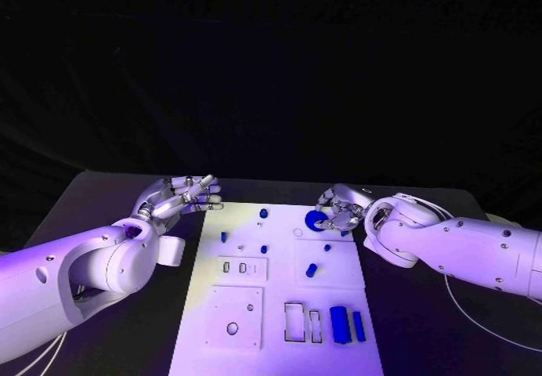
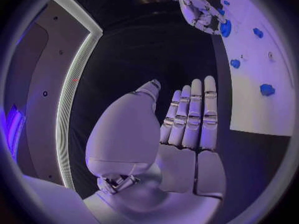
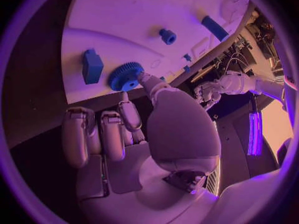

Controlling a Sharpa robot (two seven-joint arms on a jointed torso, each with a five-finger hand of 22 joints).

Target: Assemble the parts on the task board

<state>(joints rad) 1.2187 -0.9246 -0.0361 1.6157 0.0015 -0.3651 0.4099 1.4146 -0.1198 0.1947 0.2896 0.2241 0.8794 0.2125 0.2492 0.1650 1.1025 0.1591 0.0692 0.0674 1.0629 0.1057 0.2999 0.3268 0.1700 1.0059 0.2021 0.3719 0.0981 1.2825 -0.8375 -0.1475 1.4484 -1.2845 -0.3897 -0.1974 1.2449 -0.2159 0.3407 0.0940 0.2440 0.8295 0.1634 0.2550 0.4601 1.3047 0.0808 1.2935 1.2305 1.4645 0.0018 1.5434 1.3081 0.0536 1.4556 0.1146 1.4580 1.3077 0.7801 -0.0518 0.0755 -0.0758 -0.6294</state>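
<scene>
The task board (image 1: 276, 313) lies lengthwise on the black table (image 1: 113, 196), its long axis running away from the robot. Near its far right corner sits a blue gear (image 3: 125, 76), lying flat with its round face up, close to the board's edge. The right hand (image 1: 337, 211) is down over it: from the wrist, the thumb and index fingertips touch the gear's toothed rim while the other fingers (image 3: 99, 134) are curled in short of it. Whether the gear is truly pinched or only touched I cannot quite tell from here.

Toward the near right of the board two long blue bars (image 1: 347, 323) lie side by side, their length running along the board. A blue block (image 3: 92, 66) rests just beside the gear.

The left hand (image 1: 181, 197) hovers off the board's far left corner, holding nothing, its fingers (image 2: 194, 114) straight and lying close together, thumb set a little apart.
</scene>
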